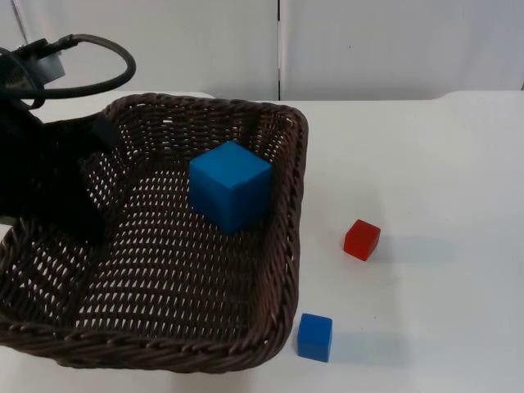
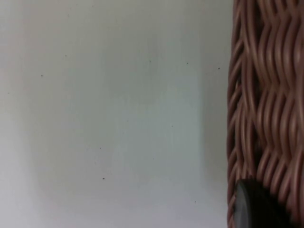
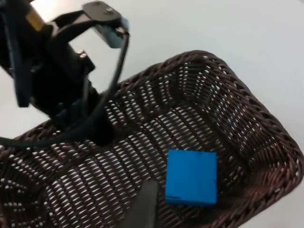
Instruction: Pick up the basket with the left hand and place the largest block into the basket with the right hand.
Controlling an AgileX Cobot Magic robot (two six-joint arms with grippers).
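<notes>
The basket (image 1: 282, 246) is being held by the left gripper (image 1: 86, 176), which is clamped over the rim at the basket's left wall, with the black arm reaching down into it from the upper left corner of the top view. In the left wrist view, the woven wall (image 2: 266, 95) is being pressed right against a black fingertip (image 2: 251, 209), with the white table (image 2: 109, 114) beside it. The large blue block (image 1: 230, 185) is lying inside the basket, on the woven floor towards its far right corner, near the walls but apart from them. In the right wrist view, the same block (image 3: 191, 176) is being looked down upon from above the basket (image 3: 247, 114), with the left arm (image 3: 57, 80) at the opposite rim. A fingertip of the right gripper (image 3: 145, 209) is being shown over the basket; whether its fingers are apart or together cannot be told. On the table (image 1: 426, 164), outside the basket, a small red block (image 1: 361, 239) and a small blue block (image 1: 314, 336) are lying to the right, the blue one just beside the basket's near right corner.
</notes>
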